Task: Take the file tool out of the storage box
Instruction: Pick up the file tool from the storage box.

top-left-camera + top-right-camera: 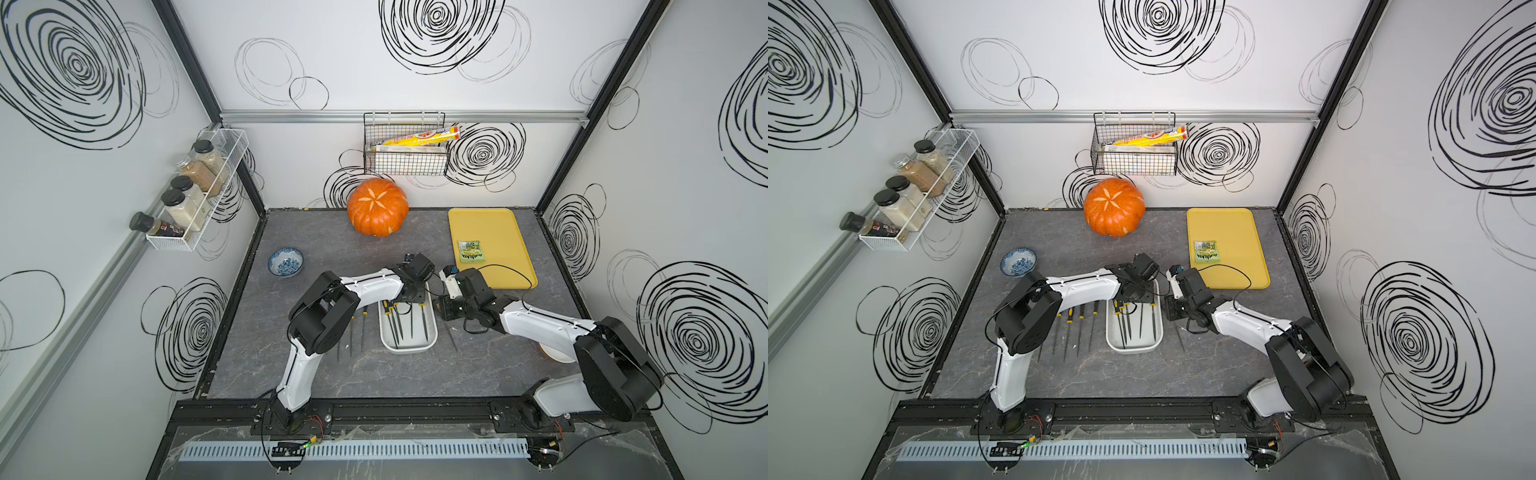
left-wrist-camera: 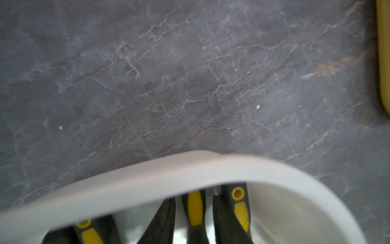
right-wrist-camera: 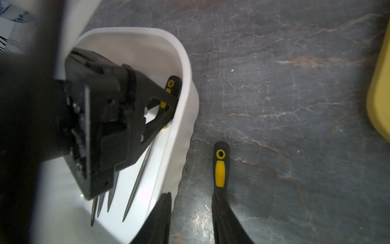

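The white storage box sits mid-table with several black-and-yellow file tools inside, points toward the front. My left gripper reaches down into the box's far end. It is open and straddles one file handle, with a thin gap on each side. My right gripper is open just right of the box, with bare table between its fingers. One finger is over the box rim and the other over a file lying on the table.
Several more files lie on the table left of the box, partly under my left arm. An orange pumpkin stands at the back. A yellow tray with a snack packet is back right, a blue bowl left.
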Controlling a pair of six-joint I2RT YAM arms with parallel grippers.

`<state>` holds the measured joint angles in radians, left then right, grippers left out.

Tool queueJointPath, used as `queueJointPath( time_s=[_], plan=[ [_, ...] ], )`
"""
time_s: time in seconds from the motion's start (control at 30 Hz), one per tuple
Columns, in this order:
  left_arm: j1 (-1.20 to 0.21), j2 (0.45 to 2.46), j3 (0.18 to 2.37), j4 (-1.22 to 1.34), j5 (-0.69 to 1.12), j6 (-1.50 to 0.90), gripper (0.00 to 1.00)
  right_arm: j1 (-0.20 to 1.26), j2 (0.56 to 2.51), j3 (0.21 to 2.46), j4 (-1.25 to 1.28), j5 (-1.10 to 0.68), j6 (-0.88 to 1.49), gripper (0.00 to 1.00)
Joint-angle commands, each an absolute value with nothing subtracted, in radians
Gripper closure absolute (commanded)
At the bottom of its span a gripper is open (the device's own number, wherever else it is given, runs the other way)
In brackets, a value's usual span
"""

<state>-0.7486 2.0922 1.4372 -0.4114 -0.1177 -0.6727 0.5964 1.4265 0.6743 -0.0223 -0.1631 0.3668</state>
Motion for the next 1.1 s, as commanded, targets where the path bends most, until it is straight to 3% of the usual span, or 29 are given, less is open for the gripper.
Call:
queueJointPath(
  time_s=[0.0,0.07,0.1,0.13,0.43,0.63,0.73,0.83,0.93,1.07],
  plan=[
    [-0.743,2.170,1.436,-0.516,-0.105,-0.655,0.66,0.598,1.410,0.667,0.009,-0.197,0.364,0.63],
    [-0.742,2.168,1.423,-0.493,-0.079,-0.648,0.81,0.598,1.400,0.663,0.011,-0.195,0.364,0.63],
    [-0.741,2.157,1.411,-0.470,-0.061,-0.640,0.95,0.597,1.396,0.663,0.011,-0.193,0.364,0.63],
    [-0.739,2.136,1.392,-0.445,-0.057,-0.644,1.00,0.598,1.388,0.661,0.014,-0.193,0.364,0.63],
    [-0.677,1.835,1.295,-0.371,0.000,-0.589,1.00,0.597,1.279,0.630,0.024,-0.132,0.367,0.60],
    [-0.548,1.596,1.068,-0.096,0.324,-0.618,1.00,0.598,1.176,0.595,0.054,-0.130,0.367,0.57],
    [-0.513,1.498,0.937,0.080,0.420,-0.651,1.00,0.598,1.106,0.561,0.133,-0.244,0.356,0.53],
    [-0.508,1.395,0.831,0.260,0.444,-0.679,1.00,0.598,1.053,0.492,0.311,-0.463,0.383,0.36],
    [-0.524,1.312,0.791,0.314,0.432,-0.668,1.00,0.605,1.087,0.488,0.416,-0.672,0.426,0.35],
    [-0.548,1.228,0.743,0.346,0.400,-0.640,1.00,0.674,1.173,0.527,0.433,-0.725,0.414,0.35]
  ],
)
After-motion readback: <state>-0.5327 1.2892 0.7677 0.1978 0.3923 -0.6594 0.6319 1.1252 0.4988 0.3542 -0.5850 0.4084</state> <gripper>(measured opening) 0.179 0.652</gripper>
